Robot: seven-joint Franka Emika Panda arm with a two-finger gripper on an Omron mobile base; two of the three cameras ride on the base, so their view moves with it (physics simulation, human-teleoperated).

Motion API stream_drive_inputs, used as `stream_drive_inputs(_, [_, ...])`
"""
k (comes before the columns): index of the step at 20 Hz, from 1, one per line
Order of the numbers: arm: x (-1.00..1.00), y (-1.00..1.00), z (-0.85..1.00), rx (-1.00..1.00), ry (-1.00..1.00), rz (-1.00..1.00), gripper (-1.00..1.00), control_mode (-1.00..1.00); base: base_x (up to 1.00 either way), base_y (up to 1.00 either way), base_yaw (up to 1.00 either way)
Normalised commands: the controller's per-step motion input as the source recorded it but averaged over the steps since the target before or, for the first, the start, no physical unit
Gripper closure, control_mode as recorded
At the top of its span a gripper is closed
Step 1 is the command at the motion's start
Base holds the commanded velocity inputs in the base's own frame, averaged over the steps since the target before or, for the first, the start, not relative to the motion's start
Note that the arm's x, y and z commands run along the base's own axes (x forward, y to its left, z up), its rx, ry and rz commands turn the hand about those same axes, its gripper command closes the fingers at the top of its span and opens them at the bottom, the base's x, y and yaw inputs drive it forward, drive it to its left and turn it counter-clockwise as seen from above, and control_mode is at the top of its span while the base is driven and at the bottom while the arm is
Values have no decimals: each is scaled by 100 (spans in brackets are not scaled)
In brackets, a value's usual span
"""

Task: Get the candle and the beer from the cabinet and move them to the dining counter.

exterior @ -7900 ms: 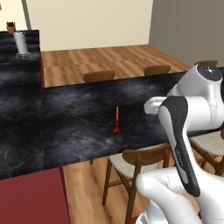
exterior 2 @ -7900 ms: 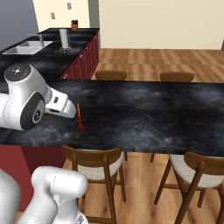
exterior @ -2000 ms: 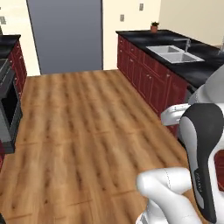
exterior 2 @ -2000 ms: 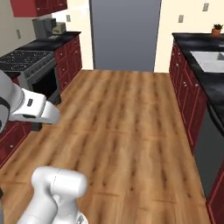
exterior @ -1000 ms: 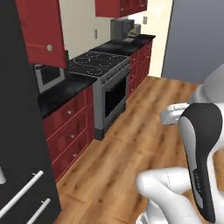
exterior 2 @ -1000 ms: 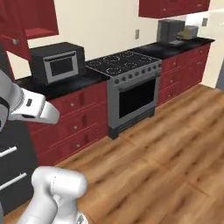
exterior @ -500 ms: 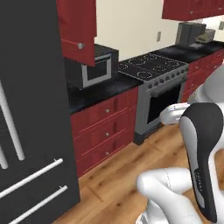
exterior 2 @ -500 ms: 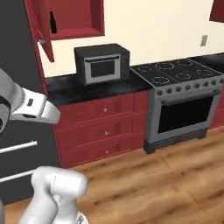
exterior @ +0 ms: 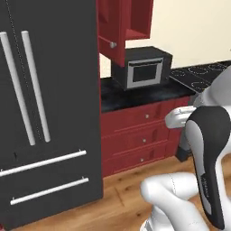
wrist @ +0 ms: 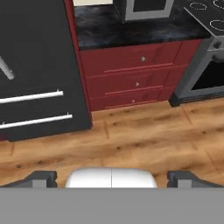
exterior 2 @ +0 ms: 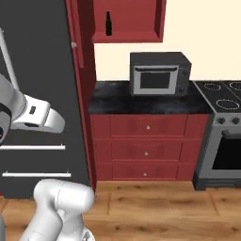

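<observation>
In a red kitchen, the small dark glass beer bottle stands far up in the open dark red wooden cabinet above the black microwave; the empty gripper, fingers spread, should approach squarely.

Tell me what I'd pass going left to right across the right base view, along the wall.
Tall black fridge with silver handles → dark green-black beer bottle on the open red cabinet's shelf → grey microwave → black stovetop.
</observation>
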Motion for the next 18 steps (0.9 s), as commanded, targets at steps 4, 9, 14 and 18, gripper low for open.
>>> stream_drive_inputs(4, [0,0,0,0,0,0,-100,100,1,-57,51])
stream_drive_inputs(9, [0,0,0,0,0,0,-100,100,0,-68,31])
stream_drive_inputs(14, [0,0,0,0,0,0,-100,100,0,-79,13])
stream_drive_inputs(18, [0,0,0,0,0,0,-100,100,12,-41,8])
